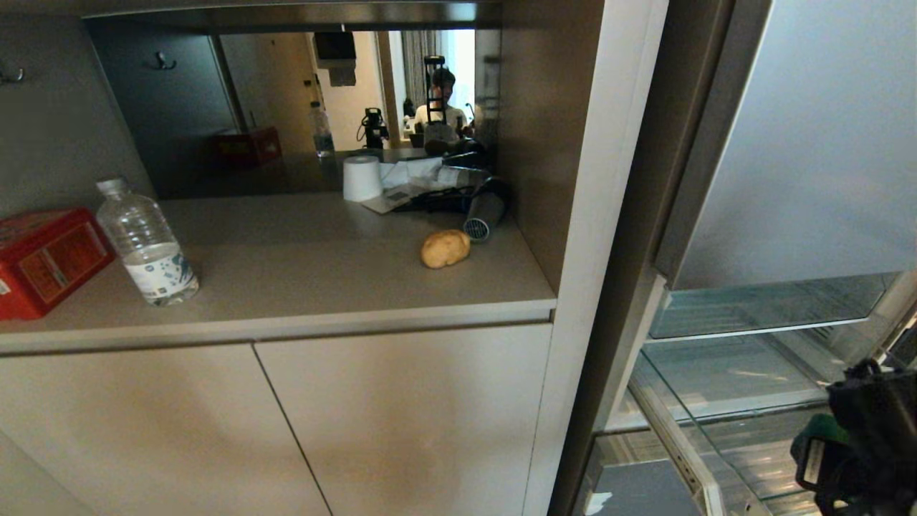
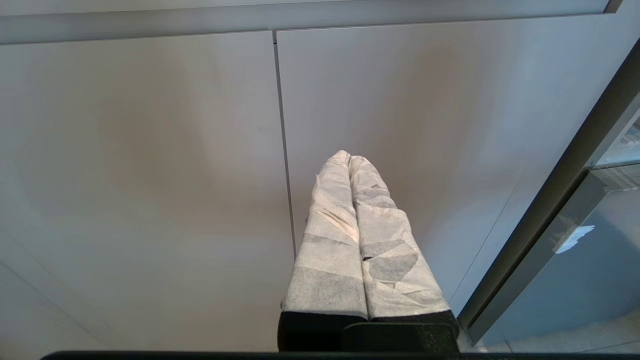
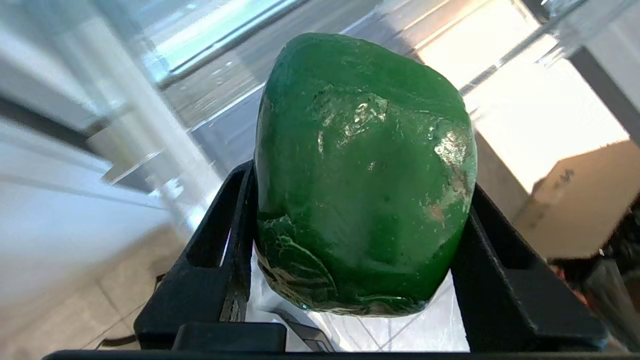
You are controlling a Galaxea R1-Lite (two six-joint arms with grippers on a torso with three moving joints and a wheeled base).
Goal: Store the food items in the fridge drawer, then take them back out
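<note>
Both fingers of right hand [image 3: 360, 280] — around bell pepper [image 3: 362, 175]

The pepper [image 3: 365, 175] is glossy and dark green, lumpy, with bright glints on its skin. It sits between the two black fingers of the right pincer [image 3: 362, 240], pressed by both, its bulk standing out past their tips.

The potato [image 1: 445, 248] is a tan-yellow lump lying on its side on the beige counter, well apart from the pincer, up and to its left in the head view.

The fridge drawer [image 1: 645, 494] shows only partly, low beside the pincer, clear-walled with a grey front.
</note>
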